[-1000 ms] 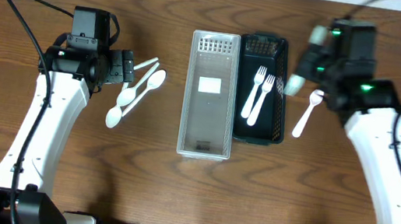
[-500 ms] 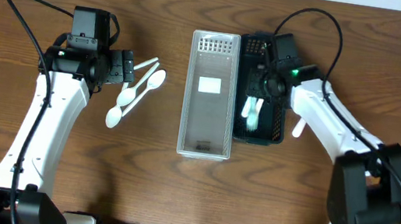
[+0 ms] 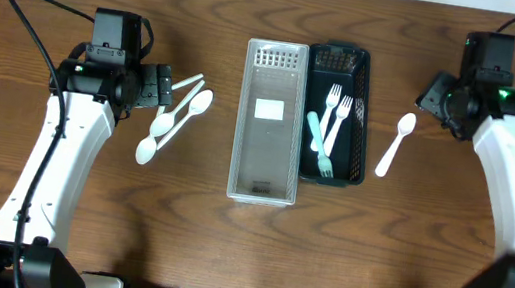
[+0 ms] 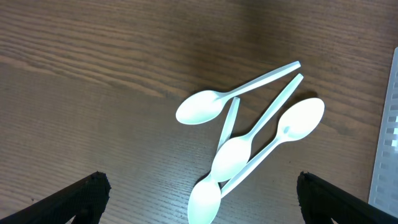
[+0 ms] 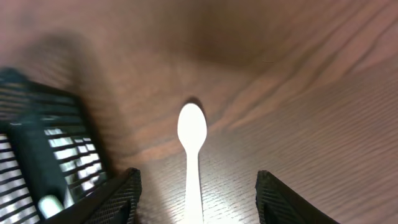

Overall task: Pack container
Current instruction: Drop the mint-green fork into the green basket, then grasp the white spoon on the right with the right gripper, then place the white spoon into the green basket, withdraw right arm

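Showing forks (image 3: 333, 102) in black basket (image 3: 368, 99): overhead alone; left wrist frames spoons (image 4: 231, 158).

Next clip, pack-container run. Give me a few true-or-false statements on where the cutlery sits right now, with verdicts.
1. The clear container holds forks. False: no cutlery shows in it; the forks lie in the black basket.
2. One white spoon lies on the table right of the black basket. True.
3. The right gripper is clamped on that spoon. False: its jaws stand open and the spoon lies on the table.
4. A cluster of white spoons lies left of the clear container. True.
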